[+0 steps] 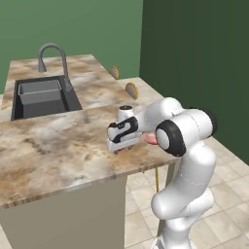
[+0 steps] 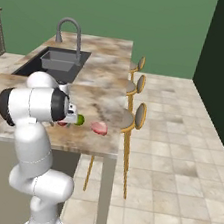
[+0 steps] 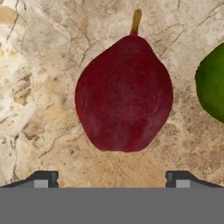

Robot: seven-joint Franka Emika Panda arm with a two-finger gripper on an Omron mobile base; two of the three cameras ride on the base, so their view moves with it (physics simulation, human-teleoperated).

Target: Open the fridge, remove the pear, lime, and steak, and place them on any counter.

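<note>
Pear (image 3: 124, 94) on marbled counter (image 3: 39, 87)

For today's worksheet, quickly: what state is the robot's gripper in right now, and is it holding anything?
Gripper: open, holding nothing; the pear lies on the counter just ahead of its spread fingertips, untouched.

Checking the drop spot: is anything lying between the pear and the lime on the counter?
No. In the hand view only bare marbled counter shows between the pear and the lime; they lie apart.
</note>
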